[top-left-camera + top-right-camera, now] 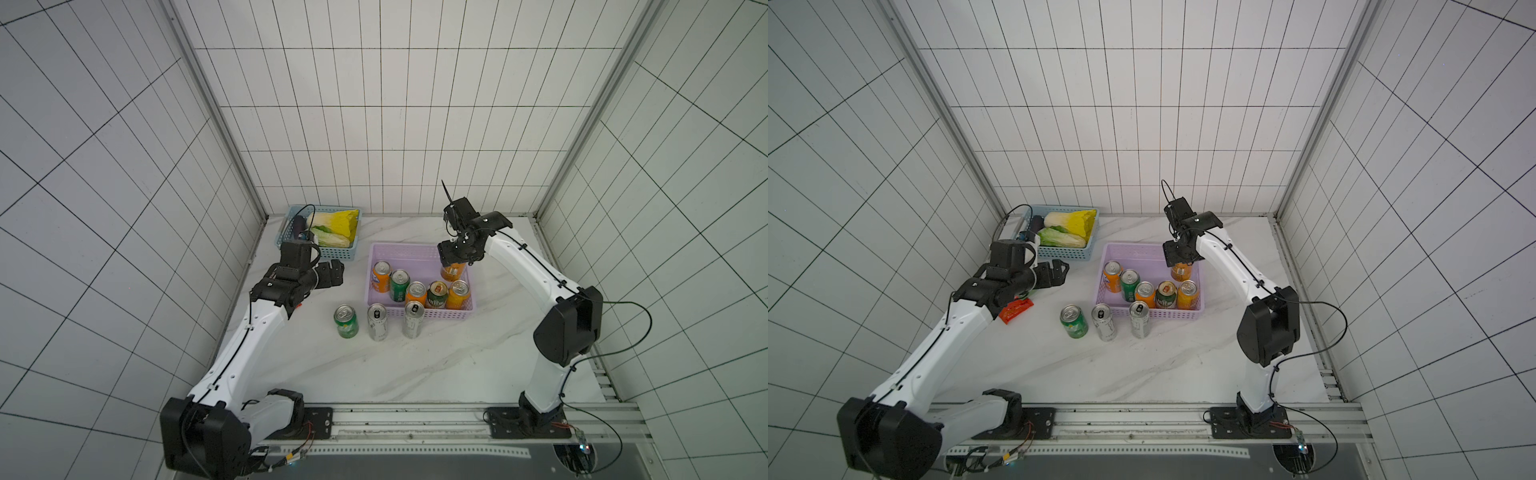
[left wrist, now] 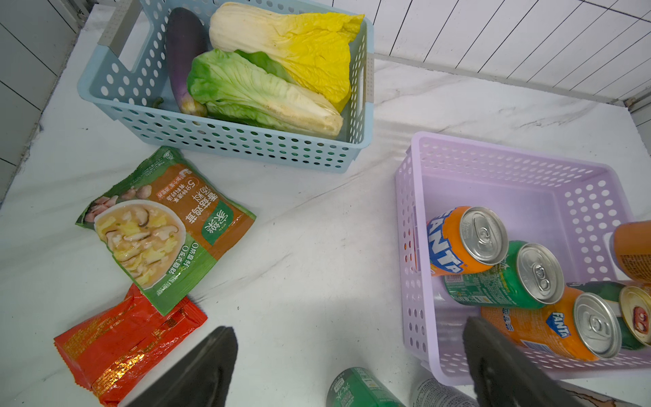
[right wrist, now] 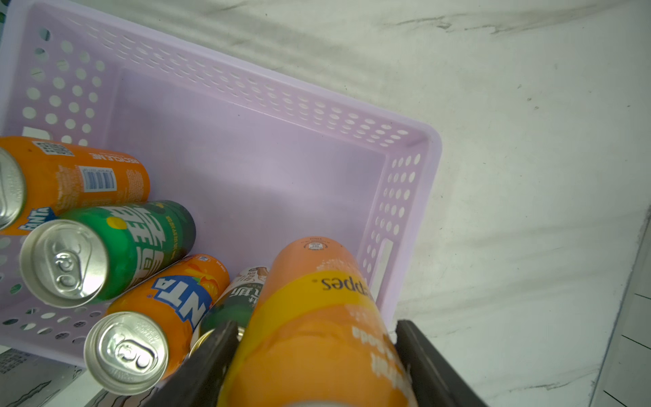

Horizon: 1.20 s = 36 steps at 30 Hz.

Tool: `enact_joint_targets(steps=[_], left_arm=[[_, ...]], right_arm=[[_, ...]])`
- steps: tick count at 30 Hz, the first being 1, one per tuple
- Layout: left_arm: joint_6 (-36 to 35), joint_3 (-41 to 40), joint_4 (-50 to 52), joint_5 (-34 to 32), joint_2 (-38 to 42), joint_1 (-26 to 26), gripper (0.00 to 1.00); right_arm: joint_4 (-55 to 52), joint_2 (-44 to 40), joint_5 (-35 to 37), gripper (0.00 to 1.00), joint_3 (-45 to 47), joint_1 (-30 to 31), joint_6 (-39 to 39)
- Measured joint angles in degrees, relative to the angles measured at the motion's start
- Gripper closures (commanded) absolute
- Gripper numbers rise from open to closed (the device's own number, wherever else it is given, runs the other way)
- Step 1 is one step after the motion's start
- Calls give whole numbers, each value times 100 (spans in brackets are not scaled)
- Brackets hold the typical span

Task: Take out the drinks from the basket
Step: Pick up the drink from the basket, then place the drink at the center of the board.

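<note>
Held in the air over the right part of the lilac basket (image 1: 409,249), an orange can (image 3: 310,310) is pinched near its top between the dark fingers of the right gripper (image 1: 454,262), which is seen directly above it, pointing down. The can's base is clear of the basket floor. Upright in the basket are seen five more cans (image 1: 415,294), ranged from its left side along its near wall, left of and nearer than the pinched one. A green can (image 1: 346,321) and two silver cans (image 1: 377,322) are set on the marble table (image 1: 457,365) just outside the near wall. The left gripper (image 1: 1059,272) is held spread wide and empty over the table, left of the basket and apart from the drinks inside
</note>
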State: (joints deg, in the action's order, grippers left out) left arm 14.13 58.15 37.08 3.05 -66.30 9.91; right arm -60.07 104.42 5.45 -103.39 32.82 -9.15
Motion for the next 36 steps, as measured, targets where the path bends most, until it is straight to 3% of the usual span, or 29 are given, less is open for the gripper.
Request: enact_joint_targets(steps=[12, 23, 36], left_arm=[[0, 0, 2, 13, 0, -24, 2], [0, 0, 4, 44, 0, -52, 2], [0, 0, 4, 68, 0, -68, 2]], right_arm=[[-927, -330, 181, 35, -817, 474, 61], [-1399, -898, 332, 35, -876, 1233, -76], [-1189, -1818, 352, 35, 721, 1665, -643]])
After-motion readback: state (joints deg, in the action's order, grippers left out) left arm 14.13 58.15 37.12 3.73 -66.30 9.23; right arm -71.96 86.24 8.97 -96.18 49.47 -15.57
